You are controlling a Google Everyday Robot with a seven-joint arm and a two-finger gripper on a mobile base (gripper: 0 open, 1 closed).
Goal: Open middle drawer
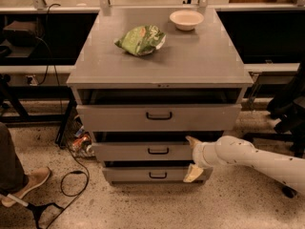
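The grey cabinet has three drawers. The middle drawer (143, 151) has a flat grey front of medium height and a small black loop handle (158, 150) at its centre, and it stands slightly out, with a dark gap above it. My gripper (193, 157) is on the white arm (248, 159) that comes in from the right. It is at the right end of the middle drawer's front, well right of the handle. It is open: the upper finger (192, 141) is by the drawer's top edge, the lower finger (193, 173) in front of the bottom drawer.
The tall top drawer (119, 118) and the short bottom drawer (128, 175) also stand slightly out. A green bag (141, 39) and a white bowl (186, 19) lie on the cabinet top. A person's shoe (26, 182) and cables (71, 185) are on the floor left; dark equipment (288, 104) stands right.
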